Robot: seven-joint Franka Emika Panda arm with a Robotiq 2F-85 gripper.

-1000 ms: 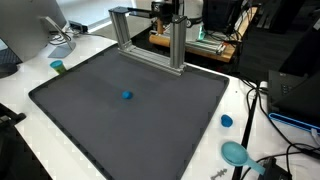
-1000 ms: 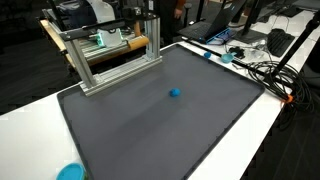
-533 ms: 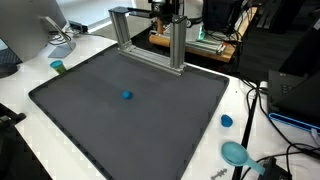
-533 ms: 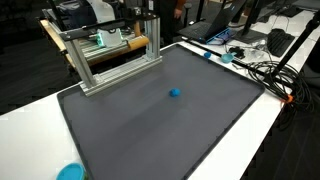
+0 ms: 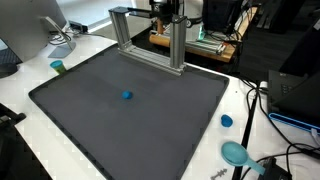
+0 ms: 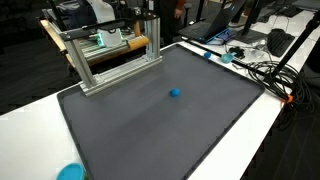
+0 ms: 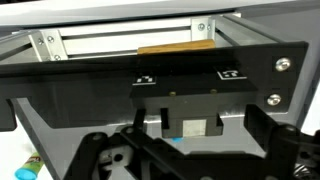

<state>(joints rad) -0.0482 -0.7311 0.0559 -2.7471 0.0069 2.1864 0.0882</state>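
Gripper (image 7: 185, 150) jaws spread wide, holding nothing. Black panel (image 7: 150, 60) just ahead of hand, aluminium frame (image 5: 148, 38) behind it; seemingly no contact (wrist view too tight to be sure). Risk: forward push rams jaws into panel, shoving frame. Blue ball (image 5: 126, 96) well apart from hand, down on mat (image 5: 100, 125).

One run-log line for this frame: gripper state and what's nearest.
gripper: open, empty | nearest: metal frame, close ahead | blue ball: mid mat, untouched

Blue ball (image 5: 127, 96) ctr of mat (image 5: 60, 100) — frame (image 5: 150, 40) behind.
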